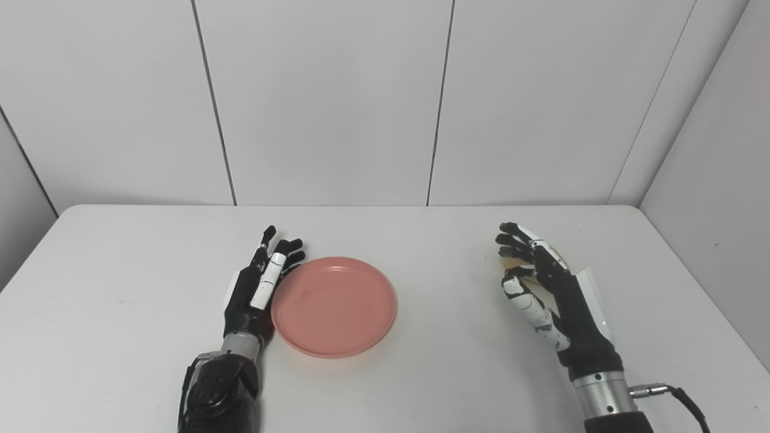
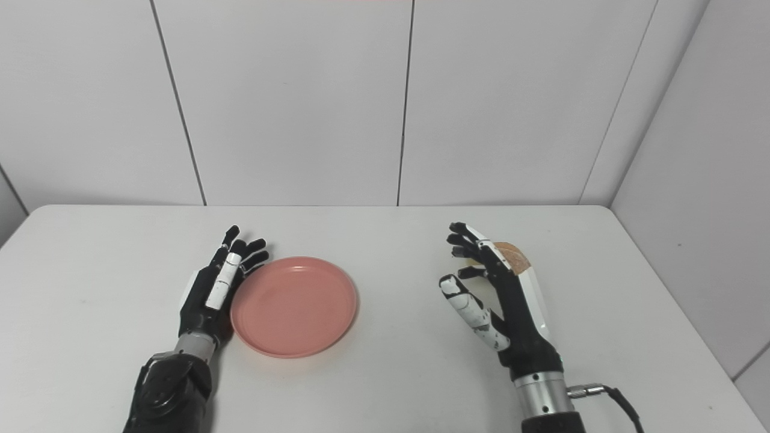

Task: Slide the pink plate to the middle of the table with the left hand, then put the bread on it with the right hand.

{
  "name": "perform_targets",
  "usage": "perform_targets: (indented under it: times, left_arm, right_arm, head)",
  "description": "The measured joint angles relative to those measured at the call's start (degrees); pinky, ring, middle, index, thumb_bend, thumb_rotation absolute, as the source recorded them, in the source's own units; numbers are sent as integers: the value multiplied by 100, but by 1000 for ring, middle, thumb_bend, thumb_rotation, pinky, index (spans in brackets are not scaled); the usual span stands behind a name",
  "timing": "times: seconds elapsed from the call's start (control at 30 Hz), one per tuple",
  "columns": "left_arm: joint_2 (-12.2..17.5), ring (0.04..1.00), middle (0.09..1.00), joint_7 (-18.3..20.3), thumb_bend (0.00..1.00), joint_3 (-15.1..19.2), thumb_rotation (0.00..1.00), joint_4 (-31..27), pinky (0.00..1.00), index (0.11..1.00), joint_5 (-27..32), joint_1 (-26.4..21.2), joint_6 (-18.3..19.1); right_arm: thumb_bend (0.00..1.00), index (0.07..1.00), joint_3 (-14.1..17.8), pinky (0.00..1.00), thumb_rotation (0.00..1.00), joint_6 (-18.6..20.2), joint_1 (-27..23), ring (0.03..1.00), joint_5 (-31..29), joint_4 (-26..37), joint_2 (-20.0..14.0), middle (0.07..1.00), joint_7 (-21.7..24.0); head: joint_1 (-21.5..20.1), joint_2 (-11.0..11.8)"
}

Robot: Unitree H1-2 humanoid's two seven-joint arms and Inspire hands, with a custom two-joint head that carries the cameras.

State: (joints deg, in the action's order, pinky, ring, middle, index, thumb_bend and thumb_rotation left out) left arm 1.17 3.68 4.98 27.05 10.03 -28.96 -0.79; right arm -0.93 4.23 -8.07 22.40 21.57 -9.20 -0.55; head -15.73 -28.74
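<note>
The pink plate (image 1: 334, 305) lies flat on the white table (image 1: 433, 252), a little left of the middle. My left hand (image 1: 260, 282) stands on edge with its fingers straight, its palm against the plate's left rim, holding nothing. My right hand (image 2: 499, 288) is open, fingers spread and slightly curled, at the right of the table. The bread (image 2: 512, 255), a rounded light-brown roll, lies on the table just behind the right hand and is mostly hidden by it. I cannot tell if the fingers touch it.
White wall panels stand behind the table's far edge. A side wall runs along the right. A cable (image 2: 619, 406) leaves the right wrist at the bottom right. Bare table surface lies between the plate and the right hand.
</note>
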Motion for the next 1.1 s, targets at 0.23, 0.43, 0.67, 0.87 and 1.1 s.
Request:
perform_targets:
  times: [0.23, 0.43, 0.67, 0.87, 1.1]
  left_arm:
    - [16, 815, 802, 0, 811, -6, 712, -4, 809, 975, -3, 4, -4]
    - [21, 807, 796, 11, 824, -29, 717, -4, 816, 973, -6, 5, -7]
    - [24, 811, 800, 50, 819, -32, 712, 15, 819, 969, -7, -1, -19]
    - [33, 812, 793, 75, 795, -29, 707, 15, 831, 969, -7, 0, -21]
    - [30, 816, 790, 82, 805, -37, 710, 11, 841, 969, -7, 0, -21]
  right_arm:
    - [955, 843, 122, 674, 1000, -125, -505, 758, 990, -644, -673, 805, -294]
    - [980, 857, 161, 627, 1000, -154, -938, 751, 1499, -1177, -970, 815, -554]
    - [936, 852, 297, 623, 999, -171, -1284, 749, 1546, -1870, -1124, 811, -815]
    - [935, 844, 236, 608, 1000, -170, -1486, 742, 1814, -2330, -1416, 809, -865]
    - [939, 828, 103, 609, 1000, -168, -1875, 743, 1872, -3173, -1666, 806, -890]
  head:
    - [53, 70]
    - [-9, 158]
    - [-114, 211]
    - [-132, 211]
    - [-132, 193]
